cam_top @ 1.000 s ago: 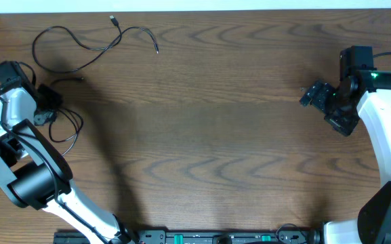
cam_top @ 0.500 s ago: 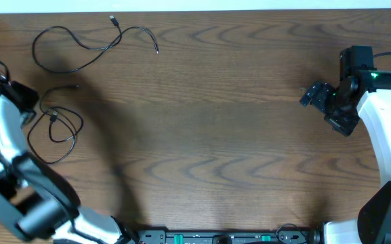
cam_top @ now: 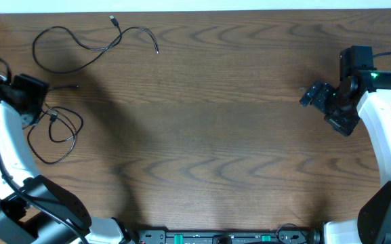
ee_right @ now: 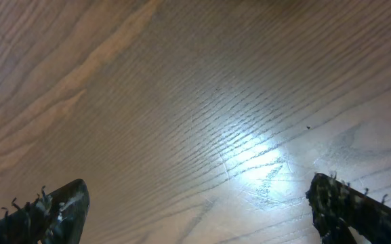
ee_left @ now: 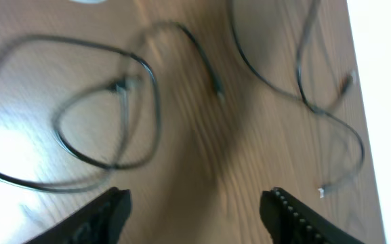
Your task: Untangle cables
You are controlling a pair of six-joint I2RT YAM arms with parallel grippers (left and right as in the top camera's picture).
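Two black cables lie apart at the table's left. One sprawls at the back left and shows at the right of the left wrist view. The other lies in loose loops nearer the front, on the left of the left wrist view. No white cable is clearly in view. My left gripper is open and empty, just left of the looped cable; its fingers hold nothing. My right gripper is open and empty over bare wood at the far right.
The brown wooden table also carries a white cable, mostly hidden under the left arm. Its white back edge runs along the top. A black bar with connectors lies along the front edge between the arm bases.
My left gripper has come off the looped black cable and pulled back to the left. That cable now lies free, one end stretched toward the back. The right arm has not moved.
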